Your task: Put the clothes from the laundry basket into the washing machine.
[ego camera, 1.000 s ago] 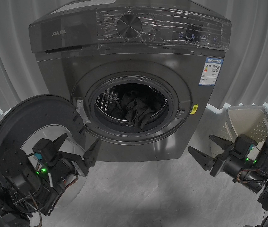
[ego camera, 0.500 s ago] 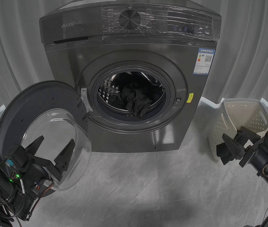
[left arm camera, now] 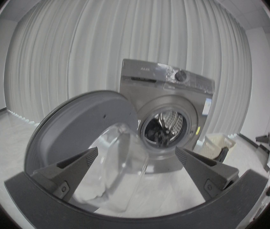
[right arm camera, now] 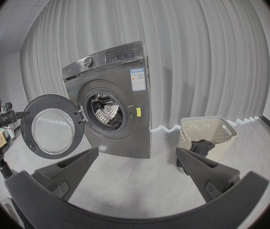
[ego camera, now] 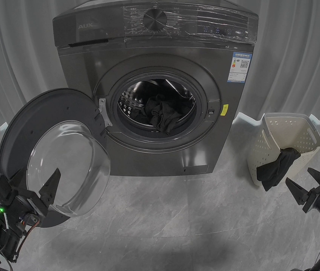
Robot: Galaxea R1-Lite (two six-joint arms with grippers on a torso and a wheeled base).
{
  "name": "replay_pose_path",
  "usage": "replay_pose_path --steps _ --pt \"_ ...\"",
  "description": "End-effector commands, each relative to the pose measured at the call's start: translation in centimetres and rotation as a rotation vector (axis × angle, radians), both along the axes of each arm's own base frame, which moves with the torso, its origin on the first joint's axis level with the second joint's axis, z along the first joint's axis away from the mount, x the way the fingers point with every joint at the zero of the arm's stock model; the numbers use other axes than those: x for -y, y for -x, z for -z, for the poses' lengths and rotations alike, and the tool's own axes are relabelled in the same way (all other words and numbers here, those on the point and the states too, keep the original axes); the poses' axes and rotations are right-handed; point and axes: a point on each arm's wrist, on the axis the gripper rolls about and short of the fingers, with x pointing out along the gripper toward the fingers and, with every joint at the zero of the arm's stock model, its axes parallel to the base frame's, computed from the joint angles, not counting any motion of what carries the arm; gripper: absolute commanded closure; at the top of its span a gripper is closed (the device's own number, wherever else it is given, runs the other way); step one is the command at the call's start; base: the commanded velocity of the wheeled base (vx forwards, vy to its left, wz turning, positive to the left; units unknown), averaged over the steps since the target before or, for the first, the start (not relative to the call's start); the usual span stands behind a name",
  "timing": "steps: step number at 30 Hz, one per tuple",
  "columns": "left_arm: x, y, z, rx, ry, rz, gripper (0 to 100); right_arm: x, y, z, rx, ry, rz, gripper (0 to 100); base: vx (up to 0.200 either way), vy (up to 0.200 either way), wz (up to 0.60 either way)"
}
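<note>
The whole head view has shifted: the washing machine (ego camera: 167, 53) now looks smaller and sits higher in the frame. That is the camera drawing back, not the machine moving. Its door (ego camera: 54, 110) hangs fully open at centre left, and dark clothes (ego camera: 161, 113) lie heaped in the drum.

Both arms have spread toward the side edges. The left claw (ego camera: 37, 174) sits at lower left in front of the door glass, spread wide and holding nothing. The right claw (ego camera: 298, 174) is at lower right, also wide and empty. A moment ago it covered the front of the laundry basket (ego camera: 259, 147); now it is just clear of it.

That uncovers a black garment (ego camera: 278, 166) draped over the basket's near rim and hanging down its outer wall toward the floor (ego camera: 175, 207). So at least one piece is out of the drum, with more still inside it.
</note>
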Motion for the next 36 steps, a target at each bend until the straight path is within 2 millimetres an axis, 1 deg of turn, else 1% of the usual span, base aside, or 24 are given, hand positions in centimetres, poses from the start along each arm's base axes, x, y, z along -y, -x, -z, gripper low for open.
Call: replay_pose_path --steps 1,2,4,5,7,12,14,15,18,21,22,23,24,25,26,27,28,29,31,36 --pt "-2.3 3.8 -0.4 0.037 0.018 -0.006 0 1.6 3.6 -0.5 0.081 -0.001 0.086 0 0.0 0.0 0.0" --pt "-3.1 5.0 0.0 0.022 0.019 -0.004 0 2.0 4.8 -0.3 0.091 0.017 0.11 0 0.0 0.0 0.0" --pt "-3.7 6.0 0.3 0.017 0.017 -0.002 0 2.2 6.0 0.0 0.091 0.034 0.113 0 0.0 0.0 0.0" --pt "-3.8 6.2 0.5 0.013 0.014 -0.006 0 2.3 6.3 0.2 0.088 0.037 0.116 0 0.0 0.0 0.0" --pt "-4.3 6.9 1.1 -0.02 -0.01 -0.015 0 2.5 7.6 0.8 0.09 0.04 0.13 0 0.0 0.0 0.0" --pt "-5.2 8.0 1.8 -0.025 0.018 -0.067 0 2.9 10.0 1.7 0.138 0.034 0.154 0 0.0 -0.2 0.0" --pt "-5.2 8.1 1.8 -0.025 0.024 -0.075 0 2.9 10.3 1.8 0.145 0.032 0.157 0 0.0 -0.1 0.0" --pt "-5.6 8.6 2.3 -0.039 0.027 -0.107 0 3.0 11.2 2.3 0.171 0.03 0.162 0 0.0 0.0 0.0" --pt "-6.0 9.4 2.9 -0.046 0.026 -0.127 0 3.1 12.0 2.8 0.195 0.024 0.164 0 0.0 0.0 0.0" --pt "-6.3 10.4 3.5 -0.026 0.038 -0.088 0 3.1 12.6 3.4 0.208 0.022 0.174 0 0.0 0.0 0.0" --pt "-6.3 10.5 3.5 -0.025 0.038 -0.085 0 3.1 12.7 3.5 0.21 0.022 0.174 0 0.0 0.0 0.0" --pt "-6.5 11.2 4.2 -0.027 0.036 -0.047 0 3.1 13.0 3.9 0.207 0.024 0.186 0 0.0 0.0 0.0" --pt "-6.5 11.4 4.4 -0.025 0.037 -0.042 0 3.1 13.1 4.0 0.207 0.024 0.189 0 0.0 0.0 0.0" --pt "-6.6 12.4 5.3 -0.013 0.032 -0.014 0 3.1 13.5 4.7 0.19 0.025 0.201 0 0.0 0.0 0.0" --pt "-6.6 12.4 5.3 -0.01 0.033 -0.013 0 3.1 13.5 4.8 0.187 0.026 0.204 0 0.0 0.0 0.0" --pt "-6.5 13.2 6.1 -0.001 0.024 0.029 0 3.0 13.8 5.5 0.176 0.034 0.222 0 0.0 0.0 0.0" --pt "-6.5 13.2 6.1 -0.001 0.024 0.029 0 3.0 13.8 5.5 0.176 0.034 0.222 0 0.0 0.0 0.0" --pt "-6.5 13.1 6.4 -0.041 0.03 0.042 0 2.9 13.9 5.6 0.162 0.028 0.199 0 0.0 0.0 0.0" --pt "-6.5 13.1 6.3 -0.034 0.033 0.025 0 2.9 13.9 5.5 0.17 0.026 0.204 0 0.0 0.0 0.0" --pt "-6.5 13.1 6.3 -0.035 0.02 -0.03 0 3.1 13.9 5.7 0.152 0.016 0.285 0 0.0 0.0 0.0"
